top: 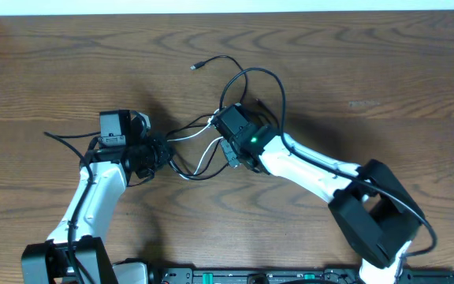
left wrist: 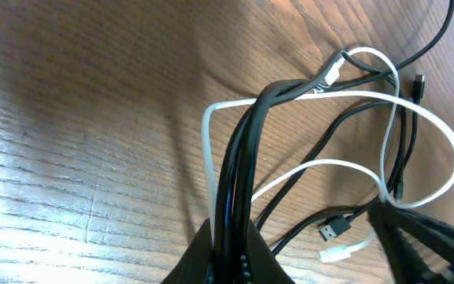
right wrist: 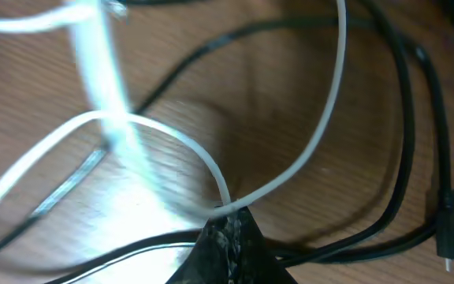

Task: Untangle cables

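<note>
l pincer (left wrist: 228,246) w/ black cords (left wrist: 247,134) — r pincer (right wrist: 228,225) w/ white cord (right wrist: 333,118)

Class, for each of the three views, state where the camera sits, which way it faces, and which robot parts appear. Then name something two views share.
Overhead: fixed above the table, facing straight down; the left end effector and right end effector show, close together.
Left wrist: mounted at the left wrist, facing along its fingers, shut on the black cords, with the white cord beyond.
Right wrist: mounted at the right wrist, facing down past its fingertips, which pinch that white cord.
Shared: both wrist views show the white cord.
</note>
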`<state>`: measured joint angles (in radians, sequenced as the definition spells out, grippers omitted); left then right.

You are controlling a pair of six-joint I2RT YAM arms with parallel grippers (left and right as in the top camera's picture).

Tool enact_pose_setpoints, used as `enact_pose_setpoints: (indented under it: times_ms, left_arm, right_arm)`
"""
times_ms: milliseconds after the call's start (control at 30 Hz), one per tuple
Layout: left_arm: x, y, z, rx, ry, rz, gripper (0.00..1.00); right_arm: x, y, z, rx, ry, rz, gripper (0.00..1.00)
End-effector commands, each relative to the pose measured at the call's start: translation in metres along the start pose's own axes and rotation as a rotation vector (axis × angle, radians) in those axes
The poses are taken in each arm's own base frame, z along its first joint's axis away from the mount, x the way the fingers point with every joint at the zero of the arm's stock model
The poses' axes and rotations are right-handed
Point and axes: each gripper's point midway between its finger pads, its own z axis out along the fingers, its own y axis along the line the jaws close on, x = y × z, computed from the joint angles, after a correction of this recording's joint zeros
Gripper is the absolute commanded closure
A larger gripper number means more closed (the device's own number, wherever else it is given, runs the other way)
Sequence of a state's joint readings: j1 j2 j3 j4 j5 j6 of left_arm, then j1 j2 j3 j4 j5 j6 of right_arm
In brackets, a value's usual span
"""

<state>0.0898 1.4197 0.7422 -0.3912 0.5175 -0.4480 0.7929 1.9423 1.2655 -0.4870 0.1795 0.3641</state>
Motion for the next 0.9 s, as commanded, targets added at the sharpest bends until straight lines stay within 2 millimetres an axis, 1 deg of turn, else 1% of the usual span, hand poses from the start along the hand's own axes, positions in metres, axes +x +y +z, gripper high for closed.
enact_pose_setpoints:
  times_ms: [0,100,133,167,200,233,367,500,600,667,833,867]
  left_arm:
    - [-0.001,0.004,0.001,-0.013,-0.005,-0.003,0.92]
    - [-0.001,0.004,0.001,-0.013,-0.005,-0.004,0.92]
    - [-0.001,0.004,0.001,-0.013,-0.005,-0.003,0.92]
    - [-0.001,0.004,0.001,-0.013,-0.005,-0.003,0.92]
    - [-0.001,0.004,0.001,-0.013,-0.005,-0.004,0.92]
    - [-0.001,0.004,0.001,-0.013,-0.005,-0.003,0.92]
    - [-0.001,0.004,0.001,-0.013,-0.005,-0.004,0.92]
    - [-0.001,0.004,0.001,-0.013,-0.005,-0.004,0.92]
    - [-0.001,0.004,0.001,-0.013,-0.005,-0.003,0.92]
    - [-0.001,0.004,0.001,-0.014,-0.005,-0.004,0.92]
    - [-0.001,0.004,0.001,-0.014,-0.005,-0.004,0.92]
    - [-0.001,0.004,0.001,-0.014,-0.005,-0.004,0.92]
  right_arm:
    - [0.011,-0.023,0.016,0.107,0.039,-0.028,0.99]
    - [0.015,-0.038,0.017,0.164,0.06,-0.025,0.99]
    - [0.016,-0.041,0.017,0.169,0.064,-0.022,0.96]
    - [0.016,-0.042,0.017,0.171,0.066,-0.019,0.86]
    - [0.016,-0.044,0.017,0.172,0.067,-0.014,0.69]
    - [0.016,-0.045,0.018,0.17,0.068,-0.01,0.63]
    - [0.016,-0.046,0.019,0.147,0.078,0.05,0.54]
    - [0.024,-0.047,0.018,0.145,0.109,0.051,0.36]
    - [0.033,-0.05,0.016,0.161,0.146,0.091,0.27]
    - [0.039,-0.052,0.015,0.173,0.165,0.141,0.26]
    - [0.047,-0.047,0.015,0.158,0.193,0.29,0.51]
    - [0.049,-0.048,0.015,0.166,0.2,0.315,0.53]
